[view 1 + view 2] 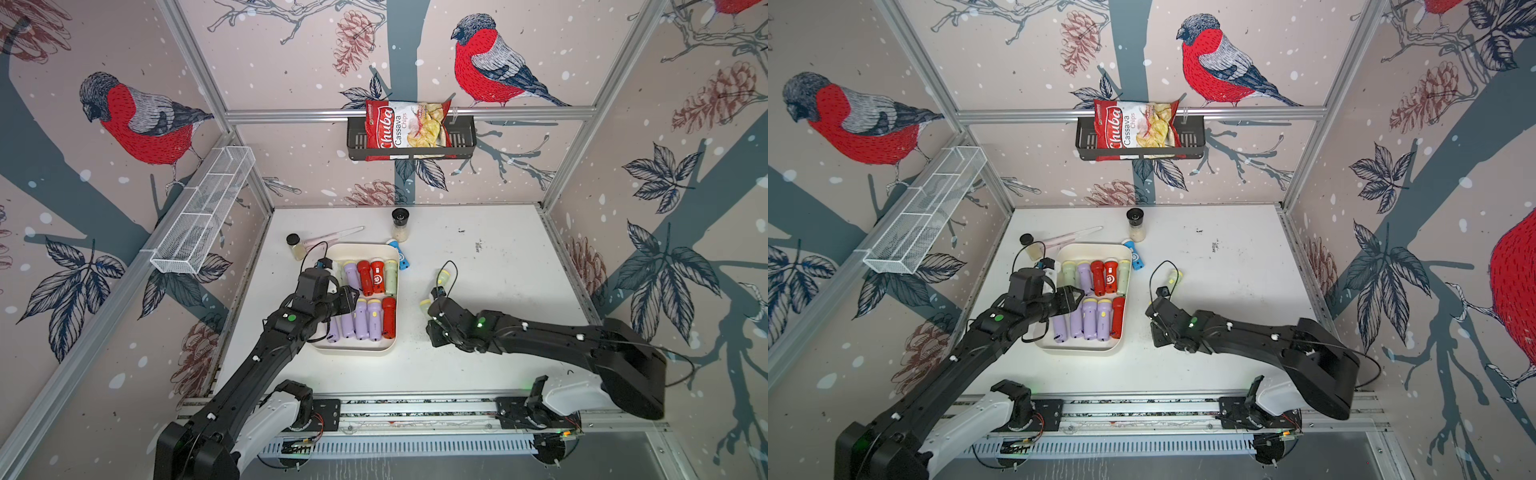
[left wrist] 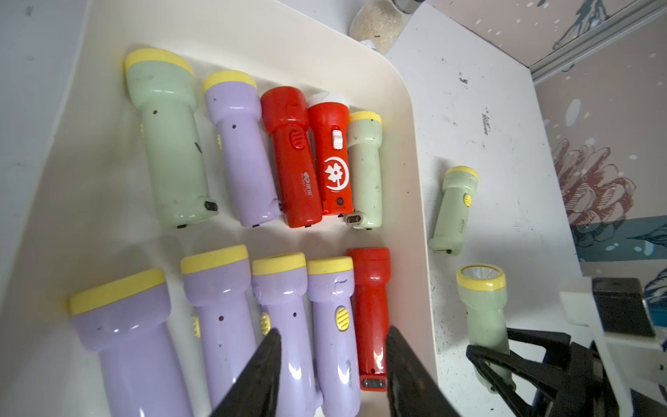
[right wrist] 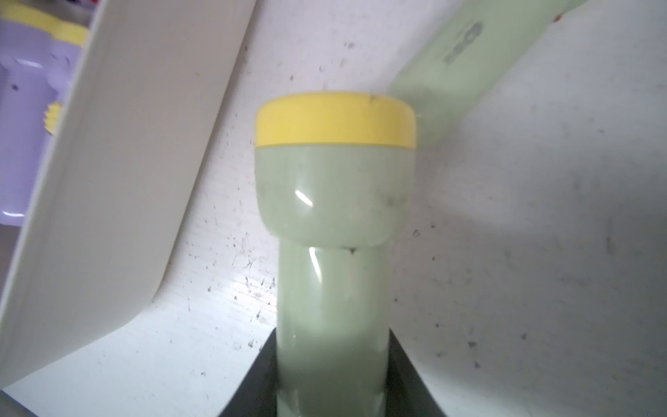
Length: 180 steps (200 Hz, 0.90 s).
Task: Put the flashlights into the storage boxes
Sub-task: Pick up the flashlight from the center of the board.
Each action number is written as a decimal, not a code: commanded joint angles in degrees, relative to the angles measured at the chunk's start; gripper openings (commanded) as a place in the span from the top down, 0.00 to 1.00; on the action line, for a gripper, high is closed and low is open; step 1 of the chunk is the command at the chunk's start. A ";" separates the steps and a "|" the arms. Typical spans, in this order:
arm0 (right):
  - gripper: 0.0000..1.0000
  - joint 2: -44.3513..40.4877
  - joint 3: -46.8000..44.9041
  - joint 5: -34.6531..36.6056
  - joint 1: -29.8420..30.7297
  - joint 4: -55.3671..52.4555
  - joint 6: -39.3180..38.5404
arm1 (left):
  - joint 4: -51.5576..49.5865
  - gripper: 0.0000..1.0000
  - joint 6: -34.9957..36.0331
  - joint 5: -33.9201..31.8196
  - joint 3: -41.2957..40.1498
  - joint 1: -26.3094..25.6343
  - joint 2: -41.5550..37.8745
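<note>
**Tray.** The tray [image 1: 356,352] stood on the table [image 1: 498,291], ahead of the left arm. It contained ten flashlights [image 2: 292,159] lying flat in two rows, heads toward the back wall. The far row ran green, lilac, red, red, green. The near row was four lilac and one red.

**Right gripper.** The right gripper [image 3: 332,375] was clenched on the barrel of a green flashlight [image 3: 332,202], one finger pressed against each side. The yellow-rimmed head projected ahead of the fingers. This flashlight was outside the tray, just beside its right wall. Whether it rested on the table or was raised clear of it could not be determined.

**Left gripper.** The left gripper [image 2: 332,364] hung over the near row in the tray. Its fingers [image 2: 260,375] were spread apart and grasped nothing.

**Other flashlights outside the tray.** A second green flashlight [image 1: 443,277] lay on the table beyond the gripped one, apart from the tray. A blue flashlight [image 1: 401,256] lay just beside the tray's far right corner.

**Other items.** One jar [image 1: 400,224] stood near the blue flashlight, and a second jar [image 1: 295,246] stood near the tray's far left corner. A basket [image 1: 461,141] on the back wall held a chip bag [image 1: 405,124]. A rack [image 1: 203,208] hung on the left wall.
</note>
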 commanded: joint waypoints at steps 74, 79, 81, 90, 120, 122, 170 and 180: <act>0.76 -16.85 -15.99 -1.69 -1.61 36.32 -1.72 | 31.58 0.52 -5.62 17.01 -12.28 -2.17 -5.93; 0.77 -16.84 -16.04 -1.85 -1.59 37.05 -1.83 | 32.74 0.52 -5.64 17.13 -12.52 -2.80 -5.94; 0.77 -16.82 -16.11 -1.94 -1.59 37.38 -1.92 | 33.16 0.52 -5.64 17.16 -12.65 -3.12 -5.91; 0.77 -16.79 -16.31 -2.43 -1.71 38.57 -2.31 | 34.66 0.51 -5.39 16.95 -12.95 -4.60 -5.71; 0.77 -16.29 -16.40 -4.32 -1.63 41.52 -3.61 | 39.29 0.48 -4.86 16.92 -13.00 -9.08 -3.64; 0.77 -16.28 -16.40 -4.38 -1.64 41.66 -3.66 | 39.77 0.48 -4.98 16.84 -13.03 -9.24 -3.47; 0.77 -16.73 -16.99 -6.65 -1.60 44.75 -4.92 | 49.31 0.43 -6.34 14.44 -13.15 -16.71 1.11; 0.77 -16.72 -16.95 -7.35 -1.62 45.24 -5.21 | 50.48 0.43 -6.54 13.58 -12.88 -17.87 2.39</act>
